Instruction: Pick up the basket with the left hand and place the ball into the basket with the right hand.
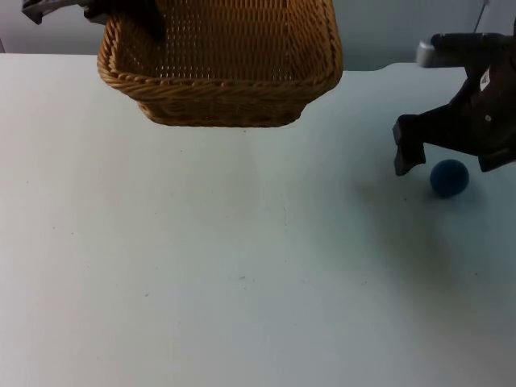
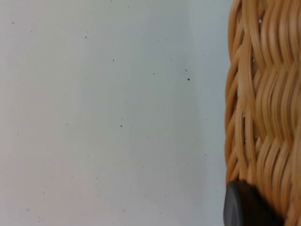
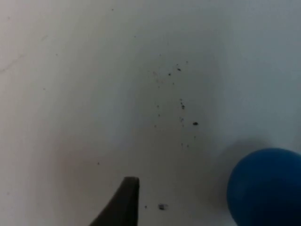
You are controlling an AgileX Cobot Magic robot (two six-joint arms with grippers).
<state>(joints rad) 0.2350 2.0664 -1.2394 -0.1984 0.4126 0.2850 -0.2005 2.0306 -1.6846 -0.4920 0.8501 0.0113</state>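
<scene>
Left gripper (image 1: 129, 16) grips the woven basket (image 1: 222, 72) by its far left rim, and the basket seems to hang clear of the white table (image 1: 201, 266), though the gap is hard to judge. Over on the right, the right gripper (image 1: 451, 161) hovers spread wide around the blue ball (image 1: 449, 177), 1 finger (image 1: 407, 153) just beside it, the ball resting on the table.

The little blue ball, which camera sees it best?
The top view: the whole round blue ball sits on the white table between the right gripper's open fingers. The right wrist view catches part of it; the left wrist view has the wicker basket.
</scene>
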